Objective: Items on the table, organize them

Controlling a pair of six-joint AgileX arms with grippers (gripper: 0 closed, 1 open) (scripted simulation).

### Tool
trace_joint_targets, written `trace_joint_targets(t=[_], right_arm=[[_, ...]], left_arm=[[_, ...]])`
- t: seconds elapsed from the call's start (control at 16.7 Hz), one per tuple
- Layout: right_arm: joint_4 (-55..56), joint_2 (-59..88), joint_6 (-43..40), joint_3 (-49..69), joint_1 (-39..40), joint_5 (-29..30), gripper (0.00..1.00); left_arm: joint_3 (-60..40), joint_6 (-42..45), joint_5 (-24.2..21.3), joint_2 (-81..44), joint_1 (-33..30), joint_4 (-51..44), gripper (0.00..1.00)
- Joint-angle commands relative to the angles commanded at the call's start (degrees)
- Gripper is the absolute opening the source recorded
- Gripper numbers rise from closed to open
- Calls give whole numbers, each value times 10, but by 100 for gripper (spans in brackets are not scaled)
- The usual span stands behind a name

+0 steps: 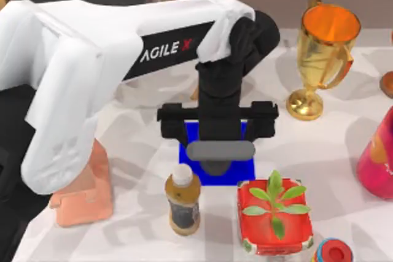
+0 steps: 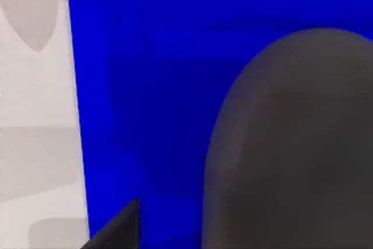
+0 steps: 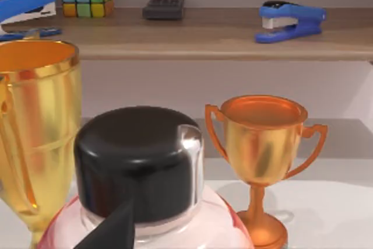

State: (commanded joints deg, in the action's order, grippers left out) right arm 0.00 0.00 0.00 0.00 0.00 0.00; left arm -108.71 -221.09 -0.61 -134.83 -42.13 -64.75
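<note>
The left pincer (image 1: pixel 220 151) hangs over the blue mat (image 1: pixel 187 145), closed on the mouse (image 1: pixel 220 151) across its sides. The mouse looks light, rigid and smooth-shelled, so a hold across its narrow flanks suits it. A brown bottle (image 1: pixel 183 199) stands near on the tabletop (image 1: pixel 344 164).

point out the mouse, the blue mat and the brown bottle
mouse (image 2: pixel 291 144): left wrist view, its domed grey back.
blue mat (image 2: pixel 151 86): left wrist view, bare surface beside the mouse.
brown bottle (image 1: pixel 183 204): top view, its dark label.
</note>
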Motion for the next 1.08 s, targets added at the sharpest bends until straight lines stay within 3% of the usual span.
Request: trace_joint_targets(t=[0.24, 0.48, 1.08], right_arm=[[0, 0, 0, 0, 0, 0, 100], [0, 0, 0, 0, 0, 0, 100], [0, 0, 0, 0, 0, 0, 100]], left_arm=[[-17, -54, 9, 53, 24, 30, 100], [-23, -180, 23, 140, 102, 69, 100], [85, -586, 36, 253, 489, 36, 100]])
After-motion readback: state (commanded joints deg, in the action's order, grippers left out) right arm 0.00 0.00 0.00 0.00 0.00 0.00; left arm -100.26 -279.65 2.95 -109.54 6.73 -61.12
